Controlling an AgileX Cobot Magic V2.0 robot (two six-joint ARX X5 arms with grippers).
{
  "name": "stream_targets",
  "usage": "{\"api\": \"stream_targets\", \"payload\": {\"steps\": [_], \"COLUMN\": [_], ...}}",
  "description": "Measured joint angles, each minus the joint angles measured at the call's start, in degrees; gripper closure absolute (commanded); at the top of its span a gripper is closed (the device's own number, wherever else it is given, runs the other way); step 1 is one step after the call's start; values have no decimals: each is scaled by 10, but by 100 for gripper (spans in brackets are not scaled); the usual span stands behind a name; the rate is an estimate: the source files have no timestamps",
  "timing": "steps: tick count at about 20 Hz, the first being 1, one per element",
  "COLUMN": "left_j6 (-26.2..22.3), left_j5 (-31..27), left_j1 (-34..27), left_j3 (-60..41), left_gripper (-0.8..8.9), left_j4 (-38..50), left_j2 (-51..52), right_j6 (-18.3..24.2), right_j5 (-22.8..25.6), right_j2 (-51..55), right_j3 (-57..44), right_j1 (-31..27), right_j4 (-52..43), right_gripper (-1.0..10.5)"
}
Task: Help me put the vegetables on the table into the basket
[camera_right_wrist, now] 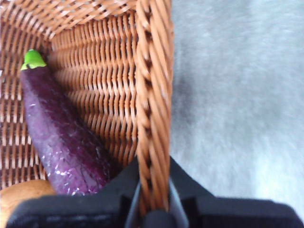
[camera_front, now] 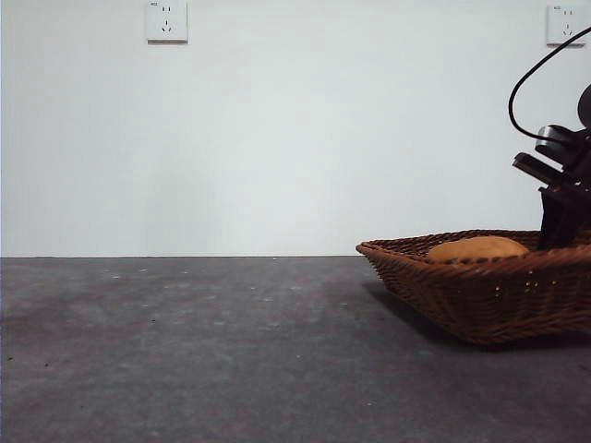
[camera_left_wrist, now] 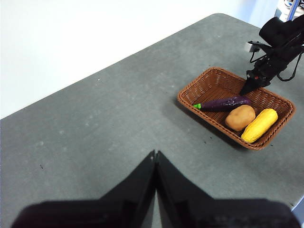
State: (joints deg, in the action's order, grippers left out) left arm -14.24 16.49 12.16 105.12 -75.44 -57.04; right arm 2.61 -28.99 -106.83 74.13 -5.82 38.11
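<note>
All three vegetables lie inside the brown wicker basket [camera_left_wrist: 213,78] at the table's [camera_left_wrist: 95,118] far right. The purple eggplant [camera_left_wrist: 223,103] lies along one wall, the potato [camera_left_wrist: 240,117] beside it, then the yellow corn [camera_left_wrist: 259,126]. My right gripper [camera_left_wrist: 249,88] is low at the basket's edge by the eggplant's blunt end. In the right wrist view its jaws are closed on the braided rim [camera_right_wrist: 152,71], with the eggplant [camera_right_wrist: 61,142] just inside. My left gripper [camera_left_wrist: 155,156] is shut and empty, high over the table's middle.
From the front, the basket [camera_front: 480,295] sits at the right edge of the view with the potato [camera_front: 476,247] showing over its rim and the right arm [camera_front: 563,185] behind it. Bare grey table [camera_front: 185,351] spreads left of it.
</note>
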Motion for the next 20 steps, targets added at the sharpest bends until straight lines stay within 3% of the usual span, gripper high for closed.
{"api": "stream_targets", "payload": {"steps": [16,18,20], "left_j6": [4,4,4], "left_j5": [0,0,0], "left_j1": [0,0,0], "left_j3": [0,0,0], "left_gripper": [821,821,821], "left_j4": [0,0,0], "left_j2": [-21,-23,-25], "right_j6": [-20,-20,-24], "right_j5": [-27,-28,-21], "right_j2": [-10,-9,-6], "right_j3": [-63,-66,-79], "right_j1": [15,21,28], "right_j4": [-84,-90,-80], "right_gripper": [957,779,748]}}
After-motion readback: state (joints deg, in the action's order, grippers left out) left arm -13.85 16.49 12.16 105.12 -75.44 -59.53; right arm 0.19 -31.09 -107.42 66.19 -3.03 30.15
